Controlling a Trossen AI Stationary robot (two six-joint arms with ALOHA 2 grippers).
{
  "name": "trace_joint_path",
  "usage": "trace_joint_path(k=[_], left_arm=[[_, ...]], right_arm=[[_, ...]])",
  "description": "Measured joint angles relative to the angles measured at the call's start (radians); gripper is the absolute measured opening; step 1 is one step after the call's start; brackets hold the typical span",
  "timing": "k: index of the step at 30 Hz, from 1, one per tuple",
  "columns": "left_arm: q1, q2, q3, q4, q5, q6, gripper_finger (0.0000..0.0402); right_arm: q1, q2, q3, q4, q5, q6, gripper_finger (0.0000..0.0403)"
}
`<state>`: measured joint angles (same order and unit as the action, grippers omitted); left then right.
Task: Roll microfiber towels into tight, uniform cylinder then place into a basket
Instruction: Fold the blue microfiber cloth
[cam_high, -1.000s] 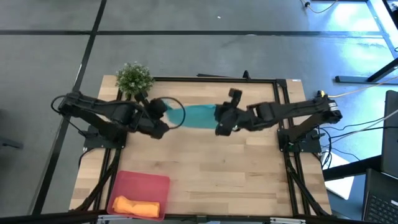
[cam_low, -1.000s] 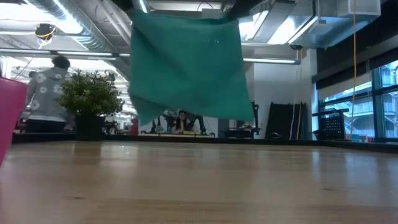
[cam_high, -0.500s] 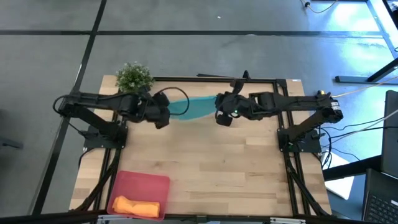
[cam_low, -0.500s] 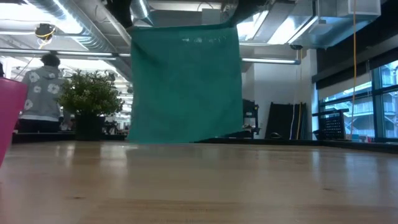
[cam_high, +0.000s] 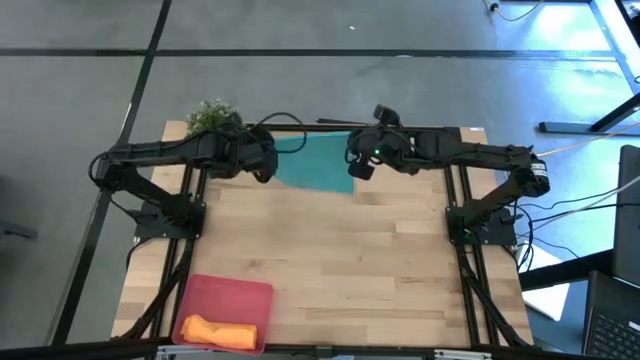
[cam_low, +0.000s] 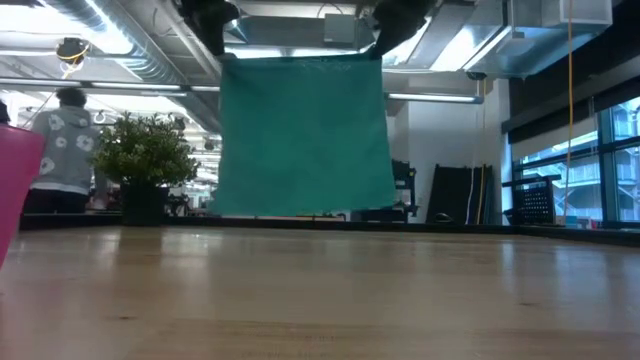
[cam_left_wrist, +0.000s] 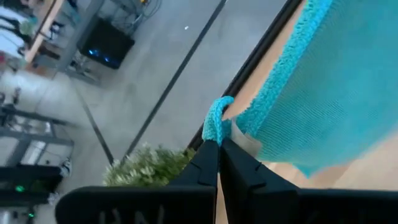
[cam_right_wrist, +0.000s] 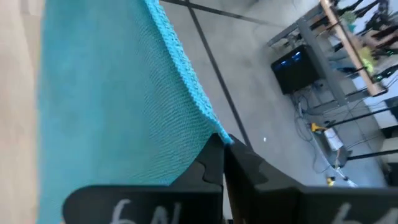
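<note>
High view: left claw (cam_high: 268, 160) and right claw (cam_high: 352, 166) each pinched tight on a teal towel (cam_high: 318, 165) corner, towel hanging above surface (cam_high: 330, 260).

Two towels, one teal (cam_high: 318, 162) and one orange (cam_high: 217, 331); one basket (cam_high: 232, 296); one potted plant (cam_high: 211, 118).

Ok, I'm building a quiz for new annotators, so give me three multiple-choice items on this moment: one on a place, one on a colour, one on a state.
1. Where is the orange towel?
A in the basket
B beside the plant
C held in the air
2. What colour is the held towel?
A pink
B teal
C orange
3. How is that towel?
A rolled up
B flat on the table
C hanging spread between the left end effector and right end effector

A, it lies in the pink tray; B, teal in every view; C, each shut end effector pinches a top corner.
</note>
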<state>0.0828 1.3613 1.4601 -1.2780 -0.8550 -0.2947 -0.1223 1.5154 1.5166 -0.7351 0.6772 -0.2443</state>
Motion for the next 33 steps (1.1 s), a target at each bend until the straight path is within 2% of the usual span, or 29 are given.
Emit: trace_joint_path(k=[4,8,13,16,22,28,33], left_arm=[[0.008,0.000,0.000,0.054,0.009,0.051,0.0000],[-0.019,0.000,-0.005,0.020,0.065,-0.005,0.0000],[-0.086,-0.001,-0.096,0.025,0.175,-0.089,0.0000],[-0.140,-0.001,-0.187,0.051,0.213,-0.151,0.0000],[-0.269,0.000,-0.353,0.192,0.307,-0.268,0.0000],[-0.393,0.000,-0.470,0.368,0.407,-0.356,0.0000],[-0.479,0.000,-0.574,0.515,0.441,-0.434,0.0000]], right_arm=[[-0.005,0.000,0.000,0.016,0.006,-0.025,0.0007],[0.042,0.000,0.000,-0.062,0.001,0.015,0.0006],[0.120,0.001,-0.001,-0.194,-0.127,0.177,0.0006],[0.182,0.005,-0.051,-0.185,-0.177,0.248,0.0006],[0.299,0.007,-0.247,-0.069,-0.296,0.403,0.0006],[0.407,0.007,-0.402,0.089,-0.318,0.526,0.0006],[0.484,0.007,-0.519,0.277,-0.377,0.595,0.0006]])
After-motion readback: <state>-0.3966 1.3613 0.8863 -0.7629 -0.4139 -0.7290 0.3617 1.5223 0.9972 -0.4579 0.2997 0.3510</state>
